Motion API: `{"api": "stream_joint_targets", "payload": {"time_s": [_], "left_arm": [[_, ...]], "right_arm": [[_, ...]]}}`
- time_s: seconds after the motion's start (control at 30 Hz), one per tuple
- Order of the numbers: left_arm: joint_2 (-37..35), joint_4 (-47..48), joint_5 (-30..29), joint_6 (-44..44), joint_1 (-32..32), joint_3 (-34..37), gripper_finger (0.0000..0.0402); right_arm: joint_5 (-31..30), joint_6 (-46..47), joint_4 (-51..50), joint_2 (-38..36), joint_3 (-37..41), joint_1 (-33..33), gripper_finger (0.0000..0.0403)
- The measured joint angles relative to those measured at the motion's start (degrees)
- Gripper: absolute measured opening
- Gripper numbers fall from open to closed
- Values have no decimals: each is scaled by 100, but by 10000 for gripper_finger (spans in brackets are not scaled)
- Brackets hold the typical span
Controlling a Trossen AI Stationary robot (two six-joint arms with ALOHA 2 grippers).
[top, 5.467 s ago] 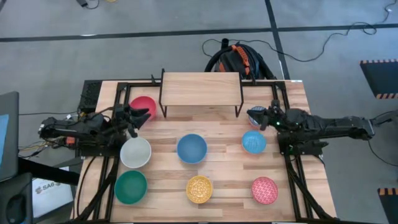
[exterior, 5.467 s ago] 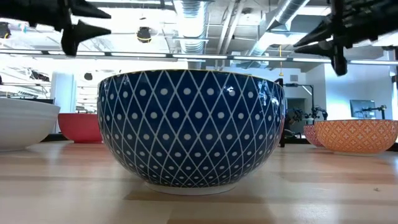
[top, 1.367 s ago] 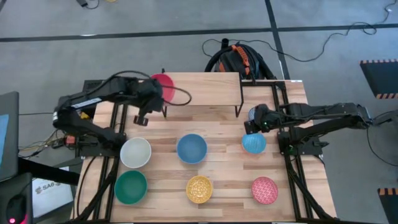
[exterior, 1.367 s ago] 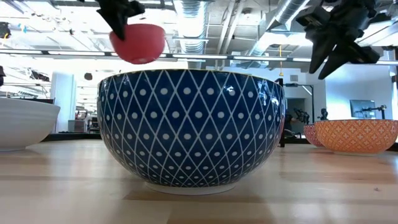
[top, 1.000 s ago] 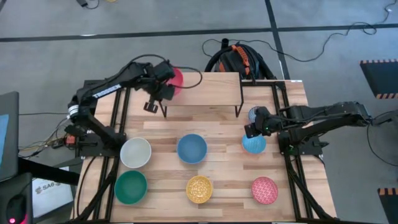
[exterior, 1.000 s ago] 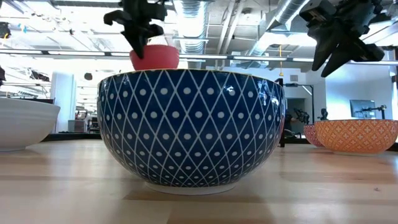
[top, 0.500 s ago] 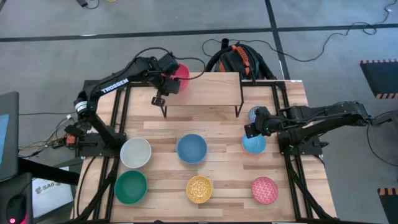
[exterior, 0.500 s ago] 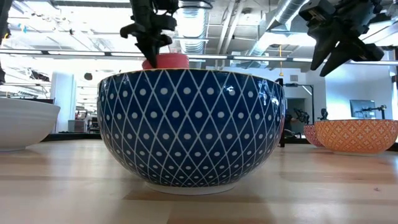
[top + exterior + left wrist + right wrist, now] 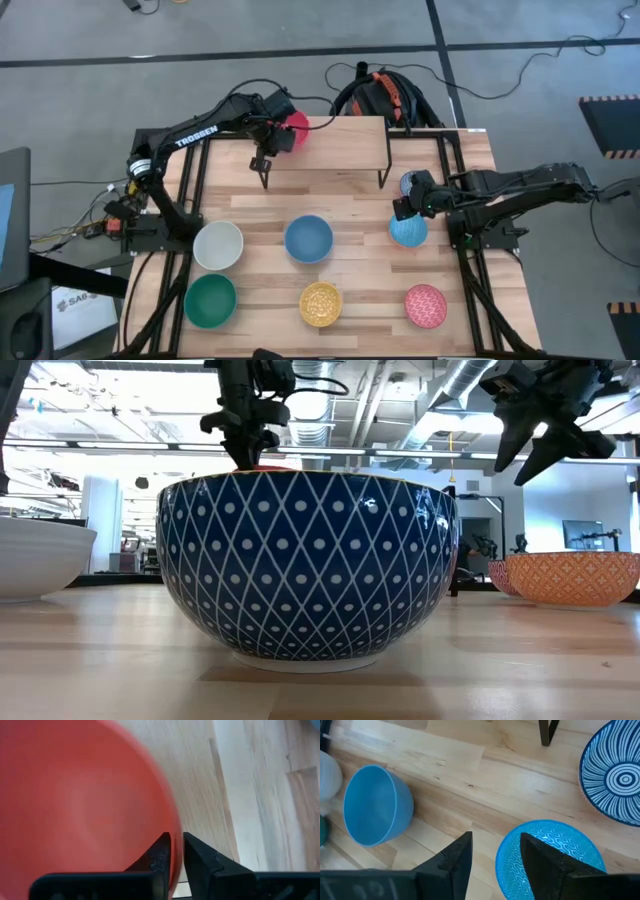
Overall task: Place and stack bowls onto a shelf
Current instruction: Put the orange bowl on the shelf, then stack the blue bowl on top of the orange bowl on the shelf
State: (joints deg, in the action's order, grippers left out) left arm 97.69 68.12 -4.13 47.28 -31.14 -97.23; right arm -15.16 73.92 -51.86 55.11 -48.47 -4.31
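Observation:
An orange-red bowl (image 9: 294, 126) is over the far left corner of the shelf (image 9: 330, 145), a light plank on thin black legs. My left gripper (image 9: 176, 851) is shut on its rim; in the low view only the bowl's top edge (image 9: 272, 465) shows behind a large blue diamond-patterned bowl (image 9: 305, 560). My right gripper (image 9: 495, 851) hangs open above the far rim of a light blue patterned bowl (image 9: 408, 231). It touches nothing. A blue-and-white striped bowl (image 9: 615, 775) rests on the table just beyond. My left gripper has the orange-red bowl by its rim (image 9: 172, 827), one finger (image 9: 160, 855) inside the bowl and one (image 9: 200, 862) outside. The fingers come from above, pointing down. The bowl is upright, mouth up. Whether its base rests on the shelf I cannot tell.
On the slatted table stand a white bowl (image 9: 218, 245), a blue bowl (image 9: 308, 239), a teal bowl (image 9: 210, 301), a yellow patterned bowl (image 9: 321, 304) and a pink patterned bowl (image 9: 425, 306). The rest of the shelf's plank is bare. A backpack (image 9: 385, 95) lies on the floor beyond.
My left gripper has carried the orange-red bowl toward the table's far edge and a little right, over the shelf's far left corner. It has also gone down, and the bowl is now behind the big blue bowl's rim in the low view. My right gripper has opened wider.

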Motion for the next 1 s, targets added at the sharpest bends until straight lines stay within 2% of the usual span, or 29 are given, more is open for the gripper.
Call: {"api": "stream_joint_targets", "payload": {"time_s": [0.13,0.47,0.67,0.87,1.0], "left_arm": [[-8,-22,-59,-156,2,0,69],[-396,13,-606,-1328,142,0,162],[-1062,15,-676,-2553,398,0,182],[-1732,-96,-353,-4661,1073,4,183],[-1975,-463,-853,-5543,2081,378,183]], "right_arm": [[-15,-49,-11,0,0,118,194],[-24,-499,-132,48,0,612,194],[-76,-761,-285,30,0,794,194],[284,-971,-141,52,0,683,194],[290,-906,86,167,4,385,194]]}}
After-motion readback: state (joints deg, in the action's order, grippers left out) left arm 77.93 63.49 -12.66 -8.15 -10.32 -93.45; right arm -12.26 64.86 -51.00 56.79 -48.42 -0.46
